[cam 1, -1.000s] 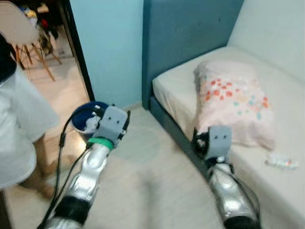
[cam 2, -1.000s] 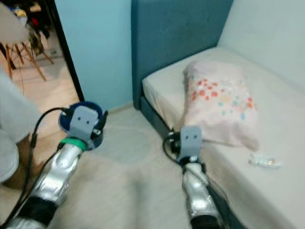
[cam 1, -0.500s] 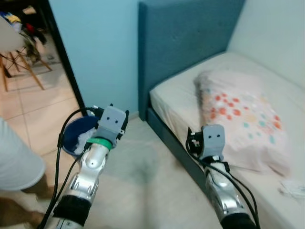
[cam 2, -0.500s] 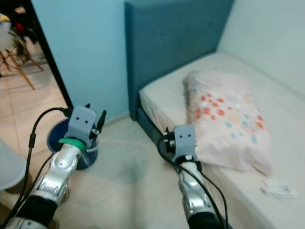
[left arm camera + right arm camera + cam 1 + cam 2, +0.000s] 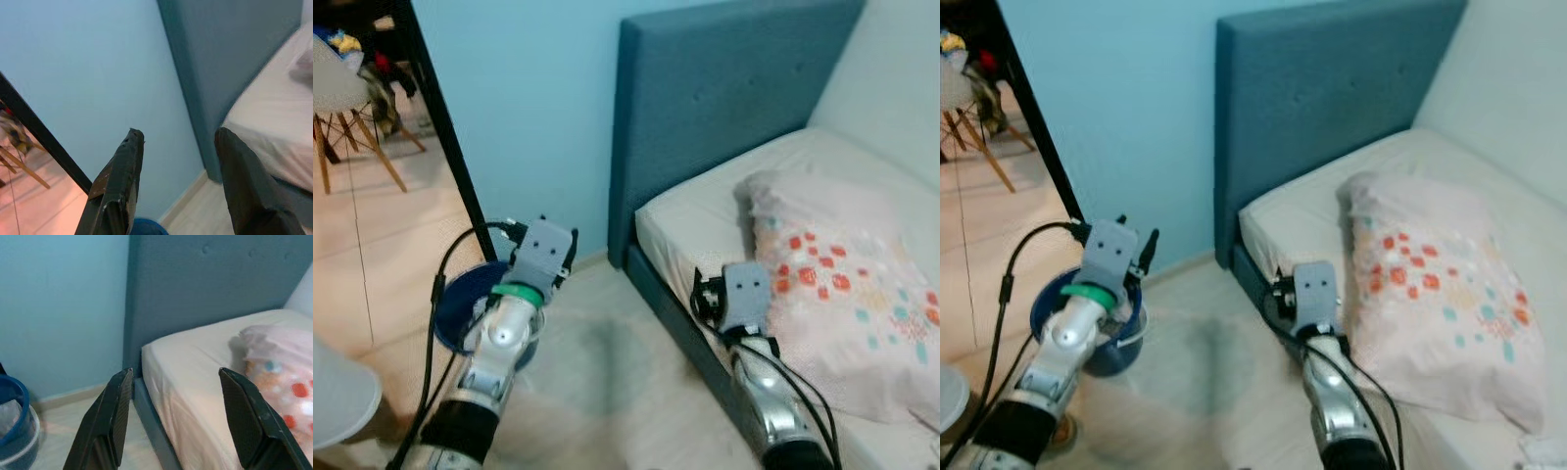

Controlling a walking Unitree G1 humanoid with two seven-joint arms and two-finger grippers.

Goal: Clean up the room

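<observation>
Black fingers spread apart, nothing between them: left gripper (image 5: 176,181), raised above a blue bucket (image 5: 462,299) on the pale floor (image 5: 607,382). Right gripper (image 5: 178,416), jaws likewise apart and empty, held beside the bed edge. White mattress (image 5: 705,215) bearing a pink pillow (image 5: 847,294) with coloured dots. Blue-grey headboard (image 5: 724,88) against a light blue wall (image 5: 529,108). Wooden-legged chair (image 5: 342,108) beyond the doorway.

Two shiny silver arms, grey boxy wrists

The left arm (image 5: 499,352) has a green band under its grey wrist block and a black cable looping alongside; the right arm (image 5: 766,401) has black cables too. Long black fingers (image 5: 119,183) look scuffed.
</observation>
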